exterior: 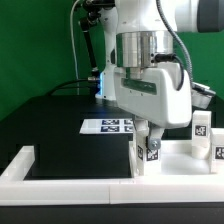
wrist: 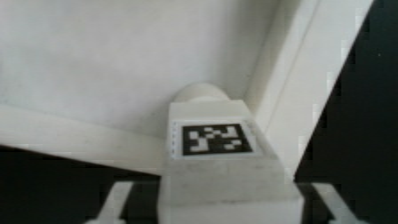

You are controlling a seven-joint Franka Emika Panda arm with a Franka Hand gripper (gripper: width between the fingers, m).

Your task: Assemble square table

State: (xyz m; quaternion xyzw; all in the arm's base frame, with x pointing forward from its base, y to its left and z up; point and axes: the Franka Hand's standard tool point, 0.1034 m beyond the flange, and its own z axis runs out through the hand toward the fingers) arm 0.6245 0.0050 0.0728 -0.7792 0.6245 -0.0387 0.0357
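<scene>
My gripper [exterior: 150, 138] is shut on a short white table leg [exterior: 153, 151] with a black-and-white tag, held upright over the near-left corner of the white square tabletop [exterior: 178, 161]. In the wrist view the leg [wrist: 215, 140] runs out from between my fingers [wrist: 128, 200], with its rounded end over the tabletop [wrist: 107, 70] close to the slab's raised edge. I cannot tell whether the leg touches the slab. Two more tagged legs [exterior: 201, 126] [exterior: 219, 151] stand at the exterior view's right, by the tabletop's right side.
The marker board [exterior: 108, 126] lies on the black table behind the gripper. Long white border rails run along the front [exterior: 70, 186] and the exterior view's left [exterior: 20, 163]. The arm's body fills the upper middle of the exterior view. A green backdrop stands behind.
</scene>
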